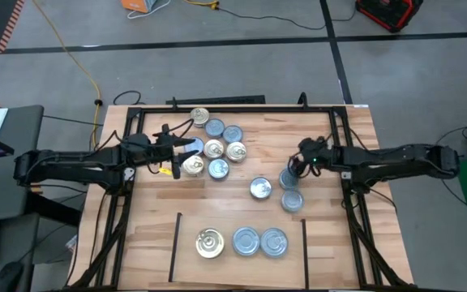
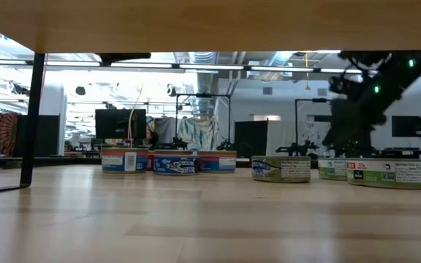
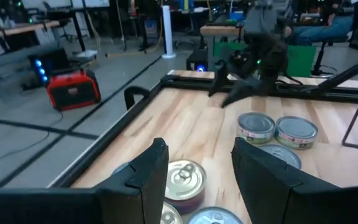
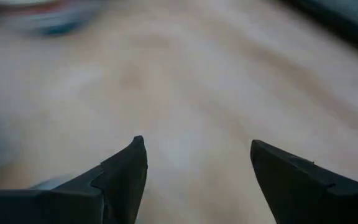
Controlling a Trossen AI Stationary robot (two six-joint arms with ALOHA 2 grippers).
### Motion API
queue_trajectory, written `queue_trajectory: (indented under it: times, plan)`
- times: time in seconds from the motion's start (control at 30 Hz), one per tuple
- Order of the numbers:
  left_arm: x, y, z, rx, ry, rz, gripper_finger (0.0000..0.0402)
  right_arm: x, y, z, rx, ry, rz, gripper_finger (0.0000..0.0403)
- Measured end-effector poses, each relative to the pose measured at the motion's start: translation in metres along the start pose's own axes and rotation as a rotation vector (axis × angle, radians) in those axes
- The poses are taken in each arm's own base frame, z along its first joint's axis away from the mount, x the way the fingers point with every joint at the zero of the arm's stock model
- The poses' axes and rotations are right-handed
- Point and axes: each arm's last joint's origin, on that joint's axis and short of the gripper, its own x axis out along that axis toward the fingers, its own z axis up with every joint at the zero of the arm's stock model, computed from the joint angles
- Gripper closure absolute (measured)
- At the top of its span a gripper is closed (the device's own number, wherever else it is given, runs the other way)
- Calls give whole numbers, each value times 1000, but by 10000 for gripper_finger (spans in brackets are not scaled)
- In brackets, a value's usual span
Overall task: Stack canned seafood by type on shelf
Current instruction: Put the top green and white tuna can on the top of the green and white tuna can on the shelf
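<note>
1. On the light wood plank table, a loose cluster of small flat round tins, some gold-topped and some silver-topped with blue sides, lies toward the far-left part of the surface.
2. Near the front edge, the shelf, a patch of planks bounded by thin black lines, carries one gold-topped tin and two silver-topped tins in a row.
3. Three more silver-topped tins sit apart toward the right of centre.
4. Left gripper hangs at the left edge of the cluster, its dark fingers parted moderately with nothing between them; a gold-topped tin shows just beyond them in the wrist view.
5. Right gripper hovers just above the right-hand silver tins, its fingers spread wide over bare wood, gripping nothing.
</note>
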Motion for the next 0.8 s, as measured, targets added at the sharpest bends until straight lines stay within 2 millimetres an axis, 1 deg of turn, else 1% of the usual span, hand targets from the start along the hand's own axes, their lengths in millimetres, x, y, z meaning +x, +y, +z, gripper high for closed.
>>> queue_trajectory:
  times: [0.07, 0.13, 0.27, 0.37, 0.47, 0.53, 0.63, 0.8]
  plan:
    - [-1, 0, -1, 11, 16, -10, 233, -6, 7, 8, -54, 35, 162, 97]
    - [-1, 0, -2, 24, 20, -11, 233, -11, 13, 12, -104, 78, 249, 97]
    - [-1, 0, -2, 54, 22, -12, 233, -12, 21, 6, -251, 162, 335, 97]
    - [-1, 0, -2, 62, 26, -13, 233, -5, 27, -2, -354, 226, 339, 97]
    - [-2, 0, -3, 64, 36, -15, 233, 7, 32, -9, -417, 279, 281, 97]
    - [-2, 0, -3, 64, 36, -14, 233, 15, 32, -10, -419, 298, 194, 97]
    - [-2, 0, -3, 67, 33, -15, 233, 25, 27, 0, -371, 293, 23, 97]
    - [-2, 0, -3, 76, 32, -15, 233, 33, 10, 25, -336, 241, -207, 97]
